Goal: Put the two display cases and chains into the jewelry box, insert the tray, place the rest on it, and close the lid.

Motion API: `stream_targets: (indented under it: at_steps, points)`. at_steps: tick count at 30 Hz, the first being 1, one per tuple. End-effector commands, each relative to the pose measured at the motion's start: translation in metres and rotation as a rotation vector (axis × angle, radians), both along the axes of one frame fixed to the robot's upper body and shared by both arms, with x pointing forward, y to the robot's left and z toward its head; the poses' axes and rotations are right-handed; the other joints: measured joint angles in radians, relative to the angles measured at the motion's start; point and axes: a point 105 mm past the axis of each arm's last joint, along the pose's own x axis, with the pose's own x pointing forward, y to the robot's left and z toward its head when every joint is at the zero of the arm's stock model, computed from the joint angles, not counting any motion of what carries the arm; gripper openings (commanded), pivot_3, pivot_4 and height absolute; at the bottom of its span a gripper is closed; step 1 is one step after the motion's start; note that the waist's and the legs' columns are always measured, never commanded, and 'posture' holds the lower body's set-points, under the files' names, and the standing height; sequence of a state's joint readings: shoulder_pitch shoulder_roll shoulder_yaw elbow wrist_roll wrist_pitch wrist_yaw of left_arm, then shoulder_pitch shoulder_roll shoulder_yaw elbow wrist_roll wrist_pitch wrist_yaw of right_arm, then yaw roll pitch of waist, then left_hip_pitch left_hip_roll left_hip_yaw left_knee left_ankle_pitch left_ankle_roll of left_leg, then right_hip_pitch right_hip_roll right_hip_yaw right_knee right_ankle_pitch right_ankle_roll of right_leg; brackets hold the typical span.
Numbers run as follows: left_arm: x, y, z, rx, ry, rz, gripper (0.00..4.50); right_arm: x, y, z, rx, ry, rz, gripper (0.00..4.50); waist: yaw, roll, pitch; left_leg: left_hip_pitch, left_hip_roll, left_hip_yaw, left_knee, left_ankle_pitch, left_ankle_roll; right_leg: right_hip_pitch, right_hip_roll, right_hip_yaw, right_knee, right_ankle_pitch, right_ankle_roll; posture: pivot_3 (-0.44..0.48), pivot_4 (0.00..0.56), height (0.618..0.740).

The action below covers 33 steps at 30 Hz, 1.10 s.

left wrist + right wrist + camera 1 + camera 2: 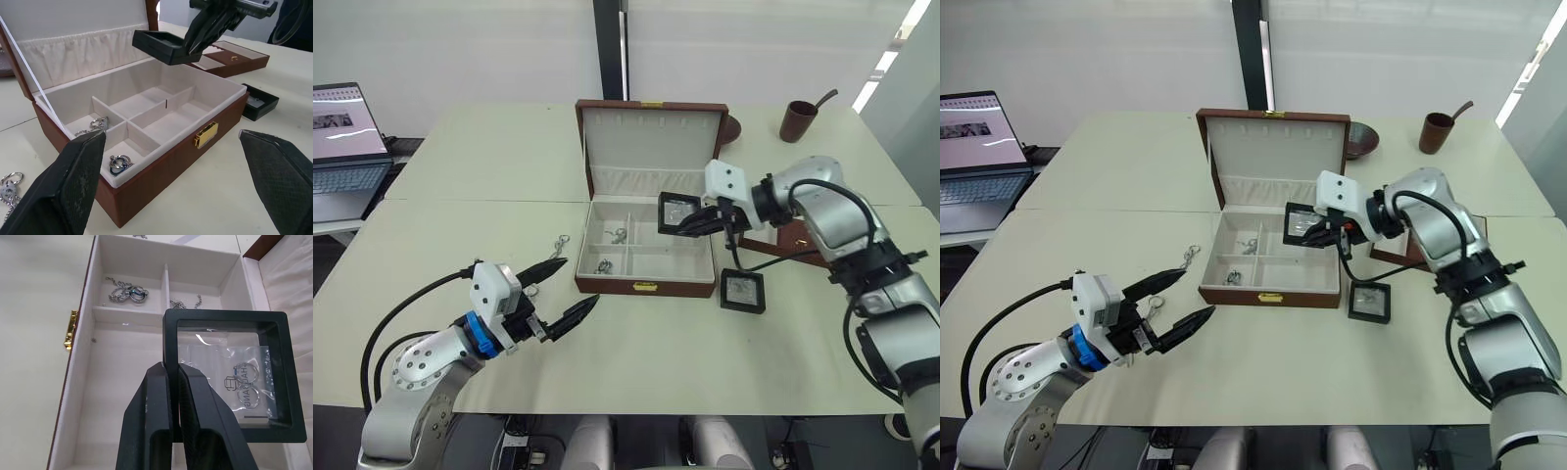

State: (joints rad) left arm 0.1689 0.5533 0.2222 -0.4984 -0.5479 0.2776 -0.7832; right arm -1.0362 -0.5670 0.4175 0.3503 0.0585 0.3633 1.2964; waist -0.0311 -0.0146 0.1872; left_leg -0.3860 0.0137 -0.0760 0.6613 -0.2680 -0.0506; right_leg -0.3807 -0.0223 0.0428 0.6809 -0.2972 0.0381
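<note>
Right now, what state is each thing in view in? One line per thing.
jewelry box: open, two chains inside.
lid: raised upright.
held display case: gripped over the box, not set down.
second display case: flat on the table.
tray: on the table, not inserted.
loose chain: on the table.
right gripper: shut on the case.
left gripper: open, empty.

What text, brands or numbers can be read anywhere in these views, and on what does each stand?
"HAOHANG" (letters partly uncertain), beside a small square logo, on the packet inside the display case held by the right gripper.
Laptop screen: shows an image and lines, too small to read.
Second case on the table: contents too small to read.
Jewelry box, its gold clasp, and the cup: no legible text.
</note>
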Motion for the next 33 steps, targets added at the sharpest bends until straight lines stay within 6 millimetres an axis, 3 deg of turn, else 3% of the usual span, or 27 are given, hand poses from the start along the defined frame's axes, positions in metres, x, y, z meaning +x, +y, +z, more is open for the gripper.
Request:
stream_targets:
  at_steps: [1, 24, 26, 33]
  points:
    - [-0.003, -0.003, 0.012, -0.005, -0.05, 0.001, 4.5, 0.011, 0.008, 0.007, -0.021, -0.05, -0.013, 0.02, 0.0, 0.0, 0.0, 0.0, 0.0, 0.0, 0.0, 0.0, 0.0, 0.0, 0.0, 0.0, 0.0, 0.0, 0.0, 0.0, 0.15, 0.74]
    - [-0.002, -0.012, 0.015, -0.012, -0.056, -0.011, 4.5, 0.029, 0.018, -0.023, -0.091, -0.021, -0.044, 0.02, -0.001, 0.0, 0.0, 0.0, -0.001, 0.001, 0.0, 0.0, 0.0, -0.001, 0.001, 0.001, 0.001, 0.0, 0.0, 0.0, 0.15, 0.74]
    - [-0.002, -0.012, 0.015, -0.011, -0.055, -0.011, 4.5, 0.029, 0.018, -0.023, -0.088, -0.022, -0.045, 0.68, -0.001, 0.0, 0.0, 0.0, -0.001, 0.001, -0.001, 0.0, 0.0, -0.001, 0.001, 0.001, 0.001, 0.0, 0.0, 0.0, 0.15, 0.74]
    - [-0.002, -0.015, 0.015, -0.01, -0.054, -0.016, 4.5, 0.029, 0.019, -0.022, -0.08, -0.027, -0.042, 2.38, -0.001, 0.001, 0.0, 0.0, -0.001, 0.001, -0.001, 0.0, 0.0, -0.002, 0.001, 0.001, 0.001, 0.0, 0.0, 0.0, 0.15, 0.74]
